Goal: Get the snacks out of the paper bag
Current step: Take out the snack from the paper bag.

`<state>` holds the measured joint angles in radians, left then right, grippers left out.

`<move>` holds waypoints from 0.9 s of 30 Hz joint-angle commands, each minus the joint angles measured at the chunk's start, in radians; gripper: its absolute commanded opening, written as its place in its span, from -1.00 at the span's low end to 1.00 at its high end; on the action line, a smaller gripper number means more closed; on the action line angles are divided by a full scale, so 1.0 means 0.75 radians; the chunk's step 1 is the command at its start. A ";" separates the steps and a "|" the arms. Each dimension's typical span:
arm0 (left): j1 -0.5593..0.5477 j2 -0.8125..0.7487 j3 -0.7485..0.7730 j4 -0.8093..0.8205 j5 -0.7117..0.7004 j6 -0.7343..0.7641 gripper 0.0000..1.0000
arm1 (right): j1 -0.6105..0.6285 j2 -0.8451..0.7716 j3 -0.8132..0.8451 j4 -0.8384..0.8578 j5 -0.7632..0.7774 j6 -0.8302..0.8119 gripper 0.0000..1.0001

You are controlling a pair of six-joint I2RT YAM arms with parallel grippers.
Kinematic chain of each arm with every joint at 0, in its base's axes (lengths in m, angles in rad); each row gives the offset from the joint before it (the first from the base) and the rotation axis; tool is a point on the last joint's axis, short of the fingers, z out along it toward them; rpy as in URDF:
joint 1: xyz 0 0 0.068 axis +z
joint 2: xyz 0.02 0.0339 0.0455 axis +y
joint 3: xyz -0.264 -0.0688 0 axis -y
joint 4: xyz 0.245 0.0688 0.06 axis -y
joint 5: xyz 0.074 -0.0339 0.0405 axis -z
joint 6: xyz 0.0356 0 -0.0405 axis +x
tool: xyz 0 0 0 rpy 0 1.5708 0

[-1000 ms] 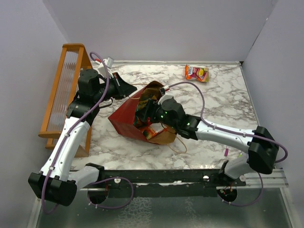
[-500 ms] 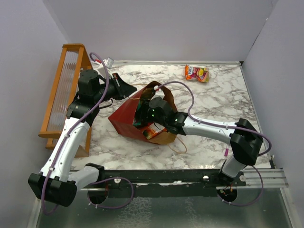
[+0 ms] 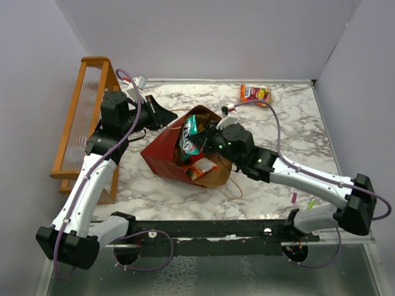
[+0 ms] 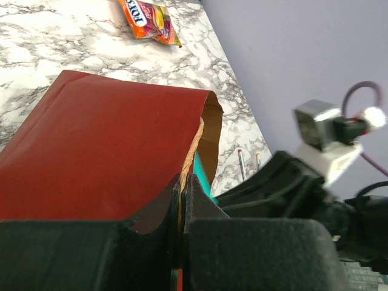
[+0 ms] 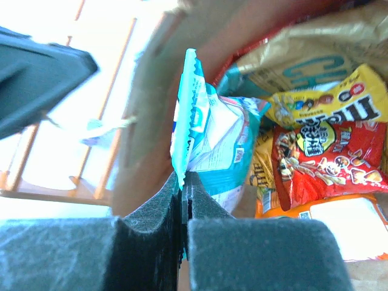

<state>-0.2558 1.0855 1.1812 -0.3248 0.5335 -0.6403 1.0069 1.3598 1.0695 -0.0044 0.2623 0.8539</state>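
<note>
While the paper bag (image 3: 162, 152) lies on its side on the marble table (image 3: 290, 132), its mouth turned toward the right arm, the left gripper (image 4: 182, 182) is pinched tight on the bag's tan handle (image 4: 193, 145) at the upper rim. The right gripper (image 5: 183, 185) is closed on the crimped edge of a teal packet (image 5: 209, 139), held upright at the bag's mouth. A red packet (image 5: 315, 160) and a yellow packet (image 5: 345, 100) lie inside beside it. An orange packet (image 3: 255, 94) sits well apart, near the back wall.

Even bright overhead light; right wrist view overexposed, blurry.
</note>
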 commanded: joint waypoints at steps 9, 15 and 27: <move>0.002 -0.026 0.000 -0.034 -0.055 0.063 -1.00 | 0.009 -0.546 -0.053 -0.320 0.181 -0.419 -0.98; 0.002 -0.010 0.007 -0.040 -0.055 0.076 -1.00 | 0.009 -0.764 0.028 -0.324 0.311 -0.781 -0.97; 0.002 -0.011 0.042 -0.051 -0.039 0.059 -1.00 | -0.024 -0.517 0.083 0.254 0.988 -1.497 -0.97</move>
<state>-0.2558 1.0855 1.1816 -0.3557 0.5148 -0.6064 1.0065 0.8577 1.1336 -0.0689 0.8375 0.0025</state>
